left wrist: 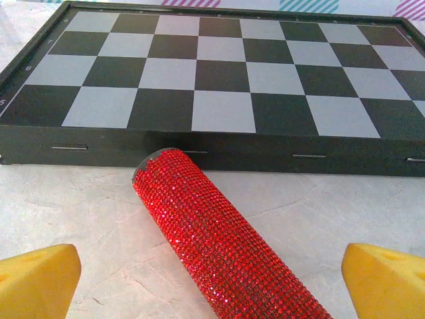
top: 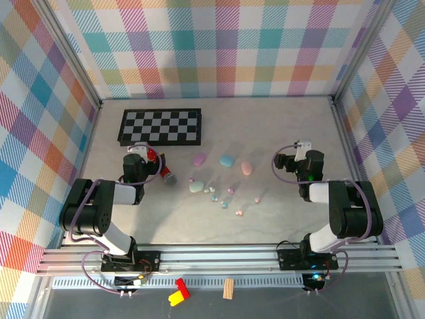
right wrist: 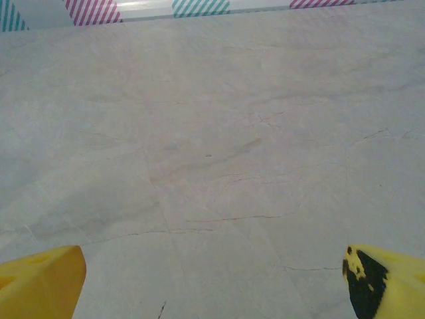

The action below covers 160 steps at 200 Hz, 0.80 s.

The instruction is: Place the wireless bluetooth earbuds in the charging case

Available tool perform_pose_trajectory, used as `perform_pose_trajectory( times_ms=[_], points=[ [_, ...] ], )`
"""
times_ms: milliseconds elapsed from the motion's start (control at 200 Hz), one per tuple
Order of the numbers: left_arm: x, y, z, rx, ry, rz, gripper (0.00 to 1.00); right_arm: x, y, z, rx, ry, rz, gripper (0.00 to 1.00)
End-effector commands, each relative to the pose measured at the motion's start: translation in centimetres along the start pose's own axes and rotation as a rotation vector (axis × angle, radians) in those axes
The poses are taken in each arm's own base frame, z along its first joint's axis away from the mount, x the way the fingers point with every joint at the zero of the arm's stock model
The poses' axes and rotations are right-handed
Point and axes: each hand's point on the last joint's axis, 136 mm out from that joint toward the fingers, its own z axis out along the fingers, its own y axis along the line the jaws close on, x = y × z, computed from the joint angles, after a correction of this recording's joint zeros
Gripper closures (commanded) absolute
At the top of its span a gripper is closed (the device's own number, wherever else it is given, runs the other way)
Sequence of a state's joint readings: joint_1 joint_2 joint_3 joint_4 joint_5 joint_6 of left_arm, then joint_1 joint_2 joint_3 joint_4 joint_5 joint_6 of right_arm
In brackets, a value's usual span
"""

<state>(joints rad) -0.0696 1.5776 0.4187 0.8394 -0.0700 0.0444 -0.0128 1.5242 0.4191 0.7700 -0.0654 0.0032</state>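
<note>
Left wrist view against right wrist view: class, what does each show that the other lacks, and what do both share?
Left wrist, not right: a black-and-grey chequered chessboard and a red rhinestone-covered cylinder lying in front of it. Right wrist, not left: a black smudge on one yellow fingertip. Both: pale marbled tabletop, striped wall, and the left end effector and right end effector open, yellow fingertips wide apart.

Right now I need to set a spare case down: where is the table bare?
Bare: the far stretch between the chessboard and the right wall, and the near strip between the left arm and right arm. Crowded: the middle, around cases and earbuds.
</note>
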Motion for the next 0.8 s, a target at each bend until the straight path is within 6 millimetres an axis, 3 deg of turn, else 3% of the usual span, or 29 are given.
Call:
perform_pose_trajectory(
  times_ms=[0,795],
  points=[
    [-0.23,0.27,0.04,-0.01,-0.008,-0.011,0.0,-0.64,0.55,0.18,-0.025,-0.028,-0.01,0.01],
    [-0.27,0.29,0.05,-0.01,-0.009,-0.012,0.0,-0.75,0.24,0.12,-0.006,-0.032,-0.002,0.01]
  ],
)
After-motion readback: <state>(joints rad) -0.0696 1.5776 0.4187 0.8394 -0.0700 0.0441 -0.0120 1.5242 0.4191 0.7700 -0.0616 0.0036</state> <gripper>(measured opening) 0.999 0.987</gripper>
